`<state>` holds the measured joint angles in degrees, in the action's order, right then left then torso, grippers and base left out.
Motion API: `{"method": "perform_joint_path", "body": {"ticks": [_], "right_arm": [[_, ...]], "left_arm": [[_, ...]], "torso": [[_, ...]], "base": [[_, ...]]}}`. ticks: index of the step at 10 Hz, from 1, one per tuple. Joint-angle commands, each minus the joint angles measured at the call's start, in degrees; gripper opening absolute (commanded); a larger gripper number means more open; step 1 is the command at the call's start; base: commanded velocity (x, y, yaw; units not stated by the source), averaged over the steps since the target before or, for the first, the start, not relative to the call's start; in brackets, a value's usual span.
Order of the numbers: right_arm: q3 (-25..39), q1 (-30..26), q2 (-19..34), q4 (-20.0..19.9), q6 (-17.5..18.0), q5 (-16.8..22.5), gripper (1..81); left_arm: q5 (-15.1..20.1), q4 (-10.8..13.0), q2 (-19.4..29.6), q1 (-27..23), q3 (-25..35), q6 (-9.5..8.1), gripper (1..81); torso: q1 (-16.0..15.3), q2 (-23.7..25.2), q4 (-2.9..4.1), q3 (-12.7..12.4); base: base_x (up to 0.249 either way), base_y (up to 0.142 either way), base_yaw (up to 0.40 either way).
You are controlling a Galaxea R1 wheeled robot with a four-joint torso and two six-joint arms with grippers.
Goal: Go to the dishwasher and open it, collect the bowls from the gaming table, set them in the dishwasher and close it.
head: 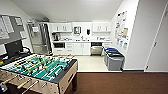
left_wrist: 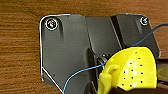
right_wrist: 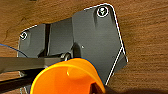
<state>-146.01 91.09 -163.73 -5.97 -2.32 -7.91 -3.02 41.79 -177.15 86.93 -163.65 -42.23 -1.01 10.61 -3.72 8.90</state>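
The foosball table (head: pixel 37 71) stands nearest, at eight o'clock. Further off at one o'clock, two grey bins (head: pixel 114 59) with one blue and one dark lid keep their contents hidden. The dishwasher (head: pixel 96 48) sits farthest, at twelve, door closed. I cannot tell either gripper's jaw state.

We see a steel-fronted dishwasher (head: pixel 96 49) among white cabinets (head: pixel 78 48), a grey bin (head: pixel 114 62) with a blue lid, and a green field on the football table (head: pixel 40 68). The floor (head: pixel 120 83) is brown, pale by the cabinets.
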Motion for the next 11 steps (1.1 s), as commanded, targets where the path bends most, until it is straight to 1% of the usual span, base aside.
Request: {"method": "perform_joint_path", "body": {"ticks": [1,7,11], "right_arm": [[0.03,-2.79,0.84,0.17,-0.14,2.81,1.0],[0.03,-2.79,0.92,0.17,-0.14,2.81,1.0],[-0.06,-2.79,0.92,0.17,-0.14,2.81,1.0]], "left_arm": [[1.97,-0.13,-0.13,-2.86,-0.1,-0.14,1.0],[1.97,-0.22,-0.05,-2.86,-0.1,-0.14,1.0],[1.97,-0.22,-0.05,-2.86,-0.1,-0.14,1.0]], "torso": [[0.0,0.0,0.0,0.0],[0.02,0.0,0.0,0.02],[0.07,0.0,0.0,0.02]], "base": [[0.179,-0.09,0.0],[0.18,-0.088,0.0],[0.18,-0.067,0.0]]}}
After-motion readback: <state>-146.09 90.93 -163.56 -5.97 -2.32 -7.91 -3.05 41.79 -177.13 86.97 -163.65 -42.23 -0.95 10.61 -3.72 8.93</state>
